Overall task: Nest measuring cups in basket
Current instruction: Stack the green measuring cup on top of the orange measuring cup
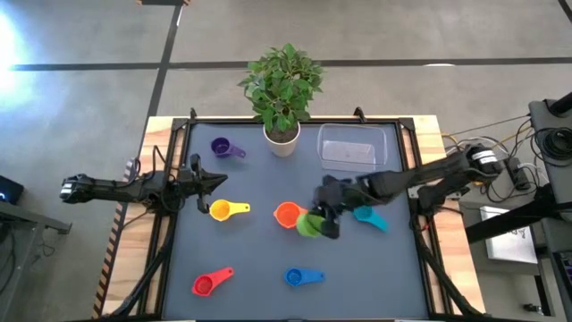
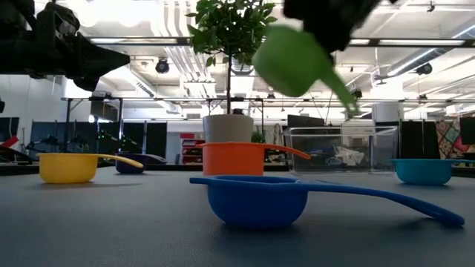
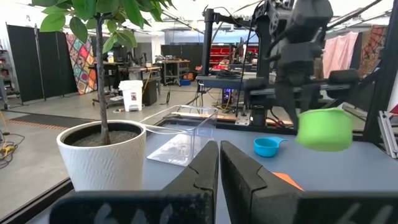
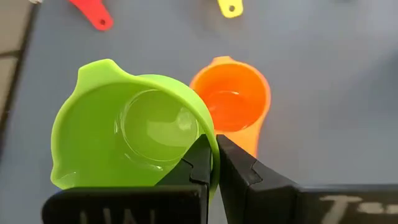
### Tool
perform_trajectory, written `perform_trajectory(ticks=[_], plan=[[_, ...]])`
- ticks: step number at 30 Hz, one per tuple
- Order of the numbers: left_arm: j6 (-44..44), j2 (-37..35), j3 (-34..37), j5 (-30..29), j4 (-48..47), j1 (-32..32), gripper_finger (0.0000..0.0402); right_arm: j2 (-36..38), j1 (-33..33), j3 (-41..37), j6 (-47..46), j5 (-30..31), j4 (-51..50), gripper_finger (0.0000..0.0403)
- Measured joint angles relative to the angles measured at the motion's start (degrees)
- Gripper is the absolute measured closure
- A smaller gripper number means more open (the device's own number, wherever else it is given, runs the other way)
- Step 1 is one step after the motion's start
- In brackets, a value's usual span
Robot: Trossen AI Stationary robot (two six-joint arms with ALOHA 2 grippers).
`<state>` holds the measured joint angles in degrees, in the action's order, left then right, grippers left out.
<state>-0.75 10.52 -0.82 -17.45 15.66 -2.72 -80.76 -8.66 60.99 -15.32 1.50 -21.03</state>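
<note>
My right gripper [image 1: 325,221] is shut on the green measuring cup [image 4: 134,127] and holds it in the air beside the orange cup [image 1: 287,215], right of the table's middle. The yellow cup [image 1: 223,210], purple cup [image 1: 222,148], teal cup [image 1: 367,216], red cup [image 1: 207,283] and blue cup [image 1: 300,277] rest on their bases on the table. The clear basket [image 1: 353,146] stands at the far right, with no cup in it. My left gripper [image 1: 217,182] is shut and empty above the table's left part. My right gripper pinches the green cup's wall at its rim [image 4: 205,134], one finger inside the bowl and one outside. The fingers come from above, slanting down. The cup is lifted clear of the table and tilted, its handle [image 2: 343,90] slanting down.
A white plant pot [image 1: 282,139] with a leafy plant stands at the far edge, left of the basket. Black rails run along the table's left and right sides. Bare mat lies between the cups at the near middle.
</note>
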Motion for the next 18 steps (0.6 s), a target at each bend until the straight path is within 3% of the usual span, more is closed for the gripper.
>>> perform_trajectory(ticks=[10,13,18], plan=[[0.00,0.00,0.00,0.02,0.00,-0.02,0.0402,-19.27,4.93,18.42,7.91,-2.99,-10.41,0.0394],[0.00,0.00,0.00,0.02,-0.02,0.00,0.0402,-22.37,6.47,21.12,8.01,-5.97,-10.89,0.0394],[0.00,0.00,0.00,0.01,-0.02,-0.01,0.0402,-24.34,9.24,22.58,8.10,-6.06,-12.28,0.0394]])
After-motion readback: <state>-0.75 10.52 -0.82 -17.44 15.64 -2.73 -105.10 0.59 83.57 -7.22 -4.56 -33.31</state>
